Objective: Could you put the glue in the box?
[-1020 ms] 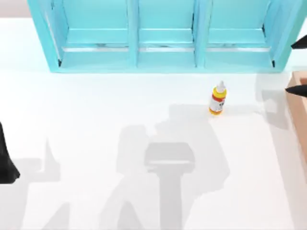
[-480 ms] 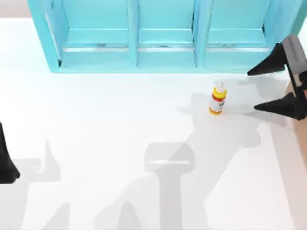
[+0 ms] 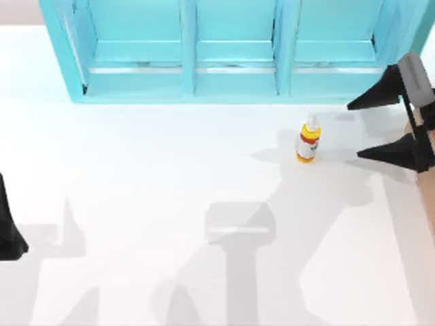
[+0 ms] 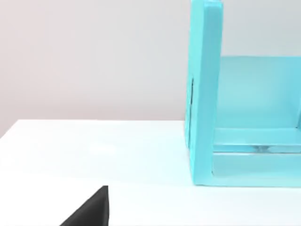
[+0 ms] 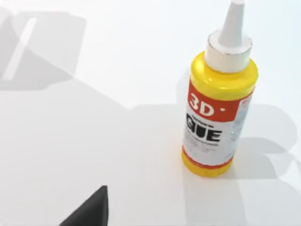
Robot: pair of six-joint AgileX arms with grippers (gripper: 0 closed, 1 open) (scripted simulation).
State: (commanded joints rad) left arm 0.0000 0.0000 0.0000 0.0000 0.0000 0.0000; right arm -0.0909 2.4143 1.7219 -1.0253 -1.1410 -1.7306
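- Yellow-bodied glue [image 3: 308,140] stands upright on the white table [image 3: 170,176], white nozzle, red band, label reading "3D", near the cyan shelf [image 3: 231,51].
- Right gripper [image 3: 353,129] spread wide beside it, apart.
- Left gripper [image 3: 8,231] parked at the left edge; jaws unclear.

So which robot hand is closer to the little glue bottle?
The right one. The right gripper is open, just off the glue bottle toward the table's right edge, fingers pointing at it. The left gripper sits parked far away at the table's left edge.
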